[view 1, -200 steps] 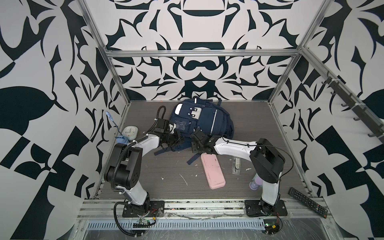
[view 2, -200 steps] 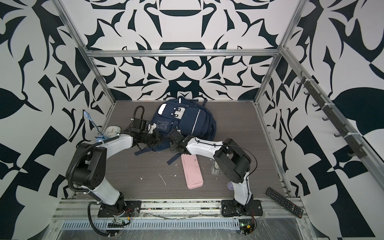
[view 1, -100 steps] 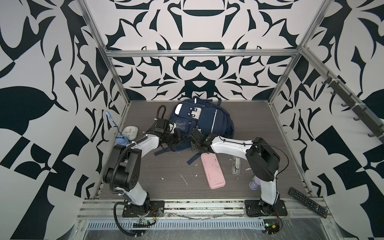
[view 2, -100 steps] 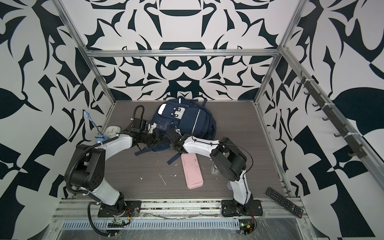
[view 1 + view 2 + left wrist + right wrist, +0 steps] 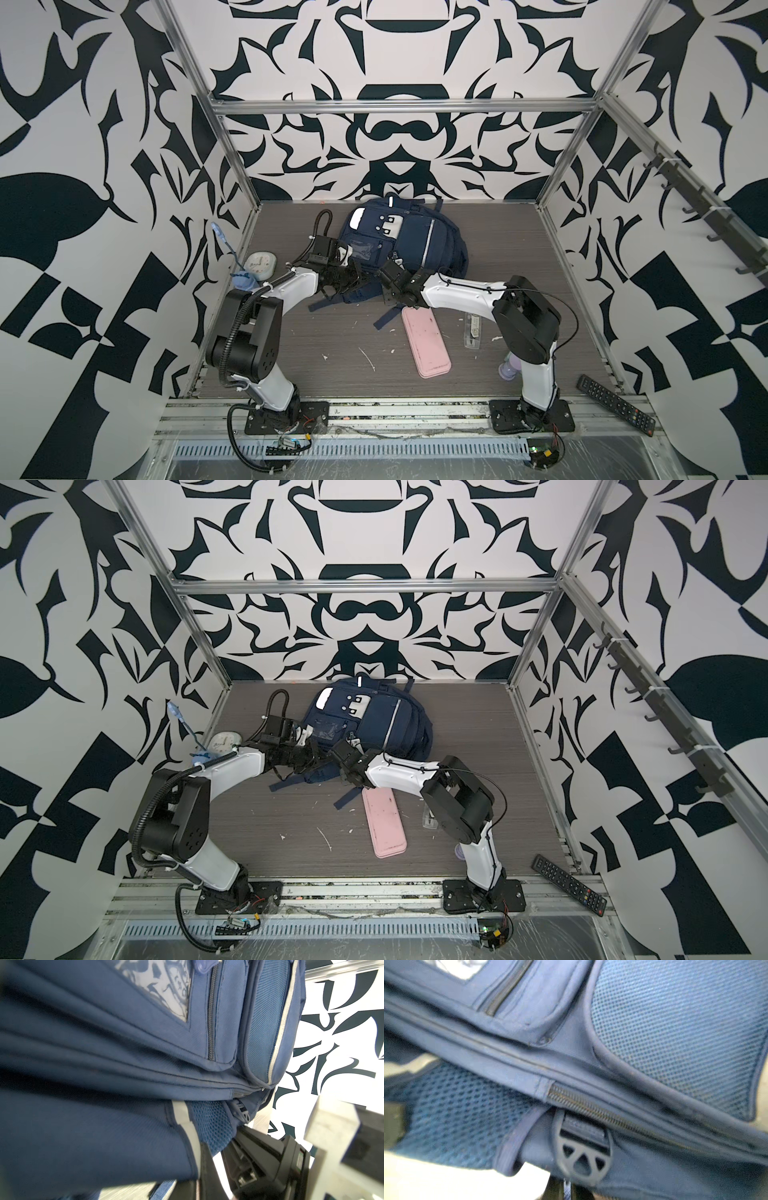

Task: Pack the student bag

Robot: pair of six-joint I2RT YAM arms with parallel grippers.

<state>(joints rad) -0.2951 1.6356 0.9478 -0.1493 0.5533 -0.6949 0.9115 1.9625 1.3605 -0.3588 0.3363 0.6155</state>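
The student bag (image 5: 419,245) (image 5: 386,725), a navy backpack with white strips, lies at the back middle of the floor. My left gripper (image 5: 354,277) (image 5: 312,757) is at its near left corner. In the left wrist view it is shut (image 5: 200,1180) on the edge of the padded shoulder strap (image 5: 145,1136). My right gripper (image 5: 381,275) (image 5: 338,751) meets the same corner from the right. In the right wrist view it is shut (image 5: 566,1188) on the thin blue webbing below the plastic buckle (image 5: 581,1153), under the side zip (image 5: 591,1108).
A pink pencil case (image 5: 426,345) lies in front of the bag, with a clear flat item (image 5: 472,330) to its right. A purple bottle (image 5: 510,368) stands by the right arm's base. A remote (image 5: 615,405) lies front right. A white round clock (image 5: 259,266) and blue cloth (image 5: 243,280) sit far left.
My right gripper is still at the bag's near corner, closed on the webbing strap. The left gripper has kept its hold and place.
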